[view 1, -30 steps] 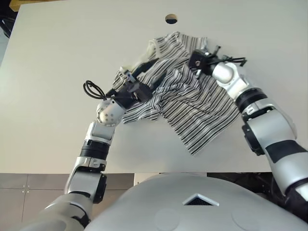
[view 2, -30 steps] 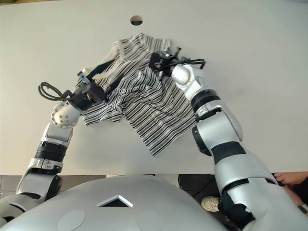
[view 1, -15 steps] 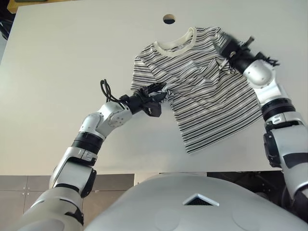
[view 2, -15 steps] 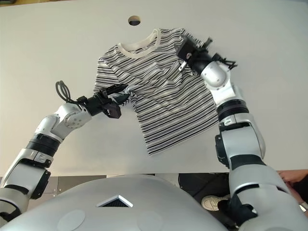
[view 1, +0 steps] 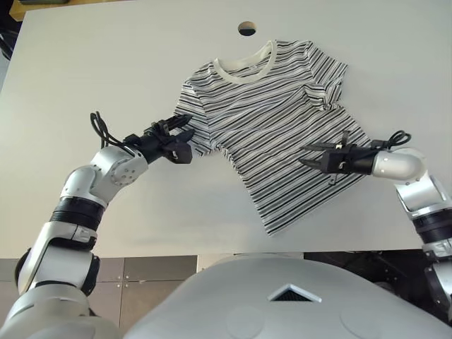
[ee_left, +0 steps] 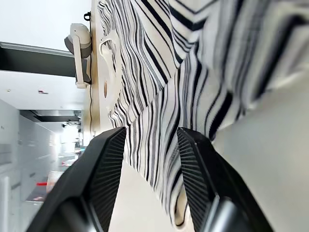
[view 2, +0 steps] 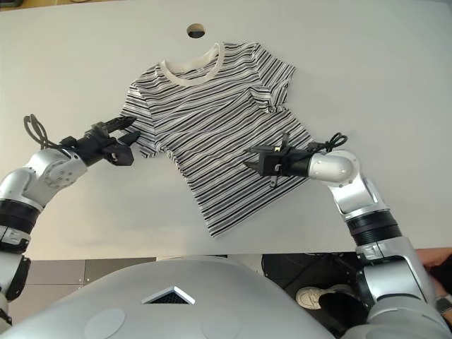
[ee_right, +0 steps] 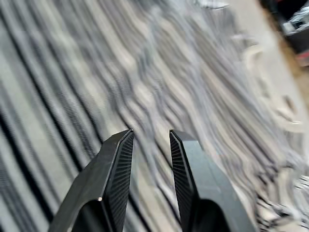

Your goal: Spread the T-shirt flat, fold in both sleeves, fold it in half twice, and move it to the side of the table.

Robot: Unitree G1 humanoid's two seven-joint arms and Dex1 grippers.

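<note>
Striped T-shirt (view 1: 268, 106) spread on the white surface (view 1: 106, 70), left claw (view 1: 185, 140) apart at the edge of the left sleeve (view 1: 196, 116), right claw (view 1: 305, 155) apart over the lower body, touch with cloth unclear, right sleeve (view 1: 329, 76) beyond that claw bunched up.

Office-like room: white table (view 1: 106, 70) with a cable hole (view 1: 246, 28) (grey cabinets (view 1: 141, 268) below).

No lettering, label, number or sign can be read anywhere; the T-shirt (view 1: 282, 120) carries plain dark and light stripes, and the tabletop (view 1: 106, 70) is bare of print
</note>
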